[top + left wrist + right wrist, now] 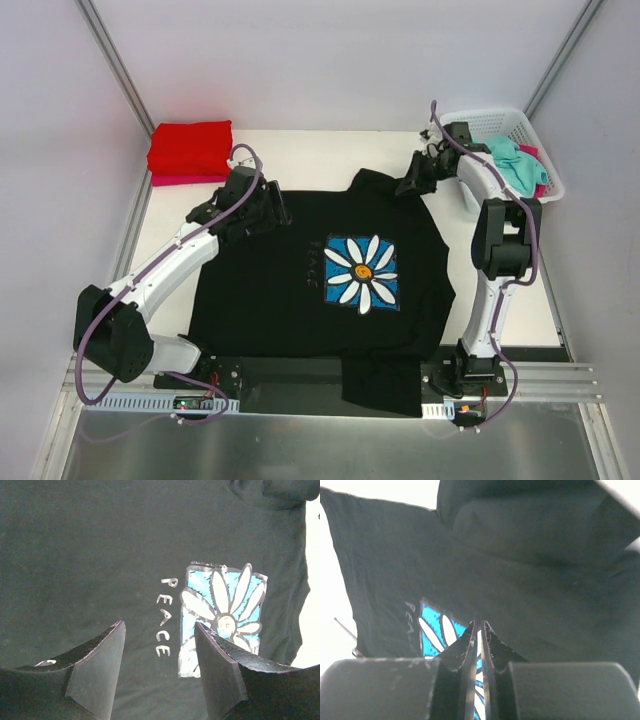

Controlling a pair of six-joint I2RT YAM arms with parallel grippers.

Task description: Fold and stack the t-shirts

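A black cotton t-shirt (280,290) with a white daisy on a blue square (365,272) lies spread face up on the white worktop (500,300). Most of it lies on the near side of both pincers, and one sleeve hangs over the near edge. The left pincer (262,212) hovers above the shirt's far left part with its jaws well apart and nothing between them. In the left wrist view, flat black cloth fills the space under the left pincer (159,626), with the grey word PEACE (165,617) just beyond its tips and the daisy a little to one side. The right pincer (412,183) sits at the shirt's far right shoulder, beside the far sleeve. In its wrist view the right pincer (479,624) has its jaws drawn almost together, leaving only a thin slit, and the tips are over the black cloth. I cannot tell whether any cloth is nipped between them. A loose fold of the shirt rises just beyond the tips. Beyond the left pincer a folded red t-shirt (190,146) rests on a folded pink t-shirt (180,180). Just to the right of the right pincer stands a white plastic mesh basket (545,165) holding a crumpled teal t-shirt (510,160).
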